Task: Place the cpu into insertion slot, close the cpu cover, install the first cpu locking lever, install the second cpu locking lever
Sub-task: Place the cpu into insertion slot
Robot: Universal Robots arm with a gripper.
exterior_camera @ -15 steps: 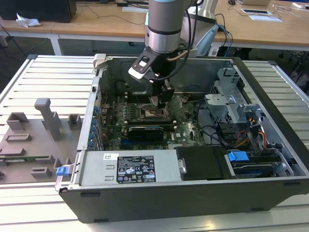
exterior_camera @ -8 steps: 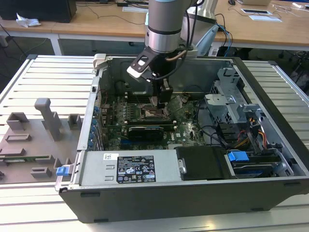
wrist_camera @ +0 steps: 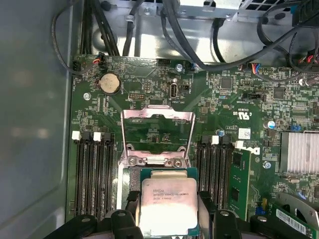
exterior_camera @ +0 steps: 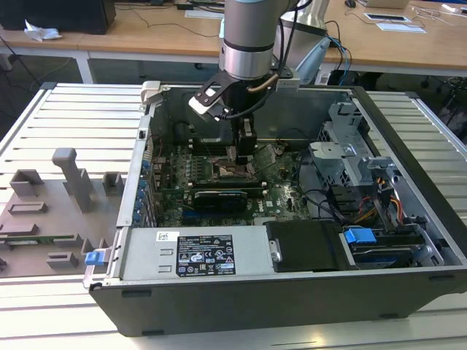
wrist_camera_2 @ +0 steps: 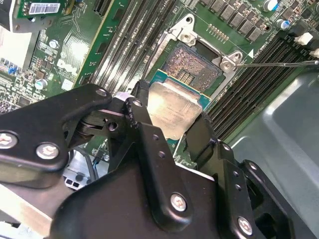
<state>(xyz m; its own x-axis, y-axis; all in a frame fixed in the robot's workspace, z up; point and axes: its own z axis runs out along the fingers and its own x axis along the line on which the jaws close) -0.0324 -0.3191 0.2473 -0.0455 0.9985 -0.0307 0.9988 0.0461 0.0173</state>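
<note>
Exterior view: the gripper (exterior_camera: 244,149) hangs inside the computer case (exterior_camera: 292,292), maybe just above the insertion slot (exterior_camera: 228,173). Second wrist view: 2 fingers (wrist_camera_2: 199,134) pinch the cpu (wrist_camera_2: 172,112) over that slot. First wrist view: the cpu cover (wrist_camera: 157,114) stands open.

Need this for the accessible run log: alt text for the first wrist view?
The tool grips a silvery square chip by two opposite edges, close over the green board. Just beyond the chip, the metal cover frame stands hinged open, with black memory slots on either side.
</note>
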